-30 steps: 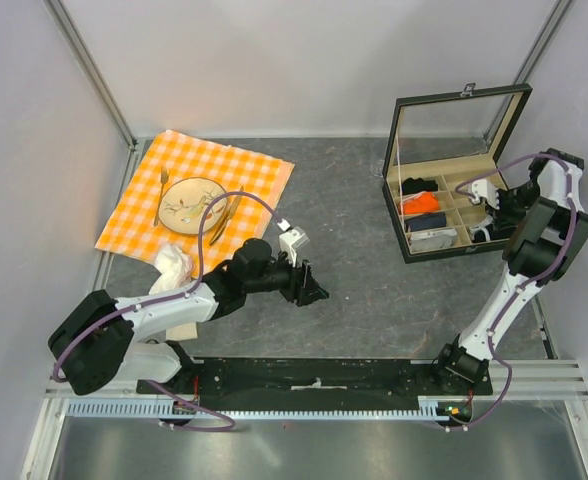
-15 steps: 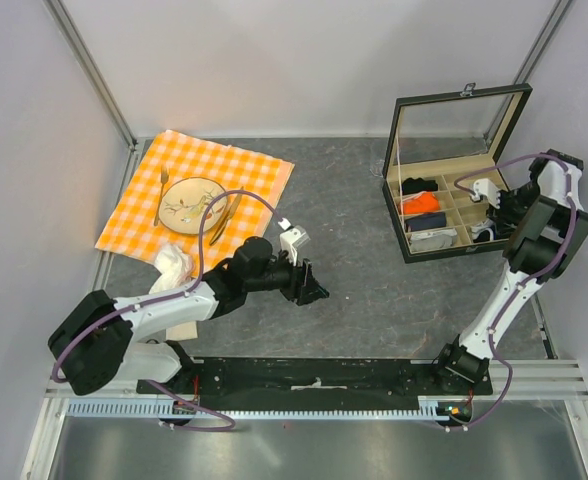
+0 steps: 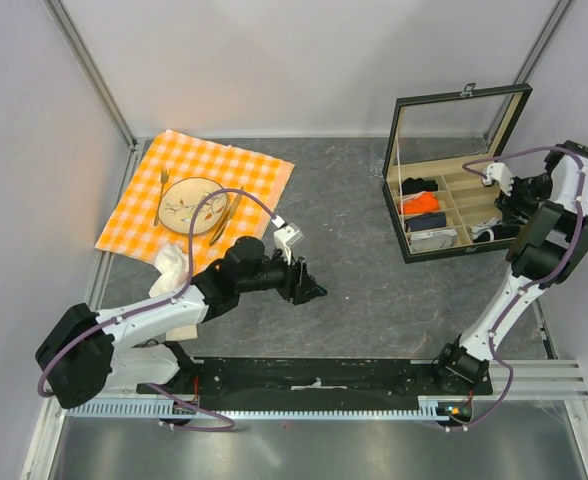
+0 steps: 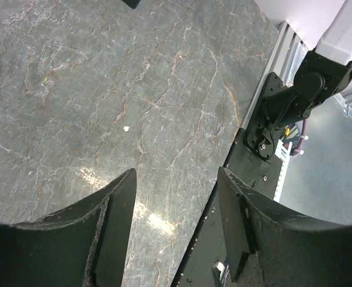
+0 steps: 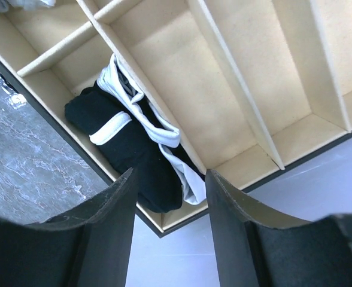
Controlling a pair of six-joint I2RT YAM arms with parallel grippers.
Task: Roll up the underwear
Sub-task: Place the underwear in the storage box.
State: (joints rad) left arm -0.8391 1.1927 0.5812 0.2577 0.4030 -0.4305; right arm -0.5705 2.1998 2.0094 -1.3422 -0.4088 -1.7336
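Hanging with its fingers spread and nothing between them, the right gripper [image 5: 170, 179] sits over a narrow corner compartment of the box [image 5: 182, 78]. Beneath it the underwear [image 5: 134, 149] lies bunched, black with white trim, squeezed between the box's outer wall and a thin divider, its white trim along that divider. The next compartment over is no wider. Well apart, the left gripper [image 4: 176, 173] is likewise released, low over the grey table [image 4: 104, 72], with the black base plate [image 4: 248, 155] to one side and bare stone stretching ahead.
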